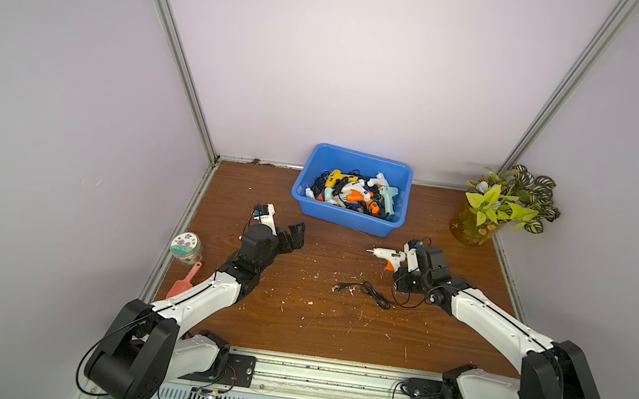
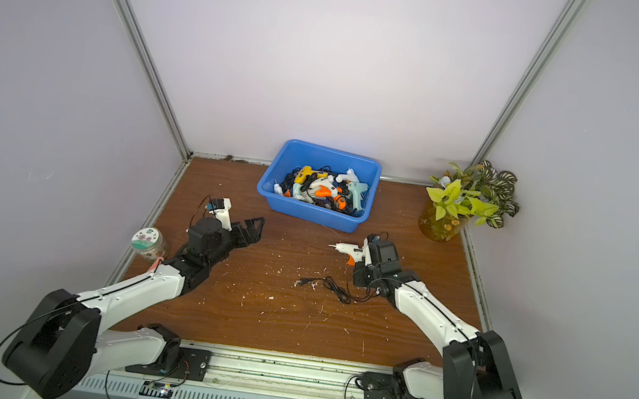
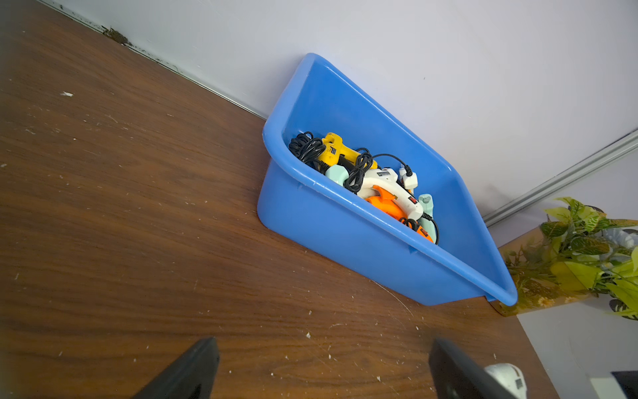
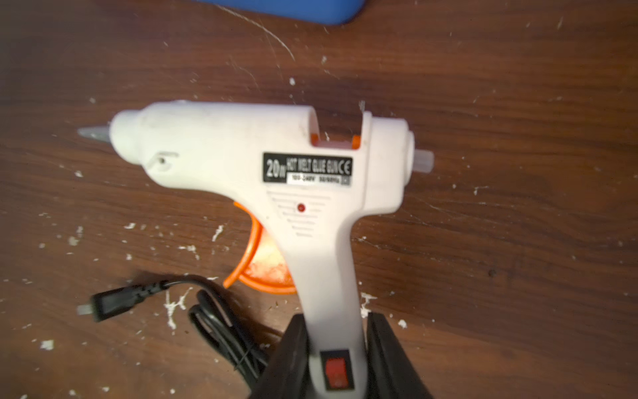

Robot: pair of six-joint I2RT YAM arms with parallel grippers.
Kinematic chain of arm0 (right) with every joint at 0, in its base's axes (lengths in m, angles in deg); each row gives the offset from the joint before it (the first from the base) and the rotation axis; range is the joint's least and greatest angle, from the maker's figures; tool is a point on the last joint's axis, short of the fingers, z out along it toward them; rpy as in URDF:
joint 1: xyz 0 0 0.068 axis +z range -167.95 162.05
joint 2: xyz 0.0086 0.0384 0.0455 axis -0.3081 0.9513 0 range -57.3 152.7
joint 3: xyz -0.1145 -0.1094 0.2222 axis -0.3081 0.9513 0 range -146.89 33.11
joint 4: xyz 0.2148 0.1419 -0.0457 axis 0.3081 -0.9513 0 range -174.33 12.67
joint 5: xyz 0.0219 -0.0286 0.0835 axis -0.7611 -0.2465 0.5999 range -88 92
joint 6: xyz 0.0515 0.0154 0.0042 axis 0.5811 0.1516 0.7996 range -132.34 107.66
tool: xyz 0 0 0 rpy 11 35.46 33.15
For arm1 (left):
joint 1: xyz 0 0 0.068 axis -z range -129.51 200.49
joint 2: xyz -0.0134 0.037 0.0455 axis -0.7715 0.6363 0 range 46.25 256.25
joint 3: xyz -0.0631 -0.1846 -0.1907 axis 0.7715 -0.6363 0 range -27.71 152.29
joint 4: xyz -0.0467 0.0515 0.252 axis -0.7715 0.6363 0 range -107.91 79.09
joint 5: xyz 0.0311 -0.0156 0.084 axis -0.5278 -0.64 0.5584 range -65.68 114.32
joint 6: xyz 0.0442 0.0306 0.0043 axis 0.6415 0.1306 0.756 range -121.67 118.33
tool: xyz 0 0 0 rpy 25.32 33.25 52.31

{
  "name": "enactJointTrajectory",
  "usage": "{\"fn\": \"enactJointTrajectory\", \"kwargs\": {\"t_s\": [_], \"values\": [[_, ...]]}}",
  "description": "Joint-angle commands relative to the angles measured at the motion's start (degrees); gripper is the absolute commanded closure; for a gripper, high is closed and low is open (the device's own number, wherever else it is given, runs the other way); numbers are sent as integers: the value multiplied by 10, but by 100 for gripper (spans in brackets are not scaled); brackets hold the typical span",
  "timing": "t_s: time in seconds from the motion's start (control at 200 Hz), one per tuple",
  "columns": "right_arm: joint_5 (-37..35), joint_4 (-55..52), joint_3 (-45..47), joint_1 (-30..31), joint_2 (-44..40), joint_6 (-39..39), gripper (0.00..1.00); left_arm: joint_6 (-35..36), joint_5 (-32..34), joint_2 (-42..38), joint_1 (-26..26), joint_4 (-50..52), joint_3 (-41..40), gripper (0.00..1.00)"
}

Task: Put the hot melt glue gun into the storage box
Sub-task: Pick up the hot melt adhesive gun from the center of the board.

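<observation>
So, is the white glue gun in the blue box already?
No, the white glue gun is outside the blue box, its handle pinched by the right gripper.

White glue gun point(image 1: 388, 255) near blue storage box point(image 1: 344, 218).

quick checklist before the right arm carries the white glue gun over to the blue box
1. Right jaws shut on the handle of the white plastic hot melt glue gun: ok.
2. Gun lifted clear of the brown wooden table: cannot tell.
3. Gun's black power cord free to follow: cannot tell; it lies in loose loops on the table close to the right arm.
4. Bright blue rectangular plastic storage box has room: ok; it holds several glue guns, and the pile sits below the rim.
5. Left jaws open, empty and off to the side of the way from gun to box: ok.
</observation>
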Motion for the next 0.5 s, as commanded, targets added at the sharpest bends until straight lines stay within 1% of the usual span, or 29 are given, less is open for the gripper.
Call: {"fn": "enactJointTrajectory", "kwargs": {"t_s": [0.0, 0.075, 0.245, 0.34, 0.495], "values": [[25, 25, 2, 4, -47, -14, 98, -4, -2, 7, -1, -10, 5, 0], [30, 25, 1, 7, -73, -17, 100, -6, -5, 11, -1, -13, 4, 0], [51, 35, -15, 14, -115, -19, 100, -11, -14, 20, -1, -22, 5, 0], [57, 47, -29, 18, -128, -10, 100, -11, -16, 24, -1, -22, 7, 0], [87, 65, -72, 23, -135, 10, 100, -10, -15, 24, 0, -22, 5, 0]]}}
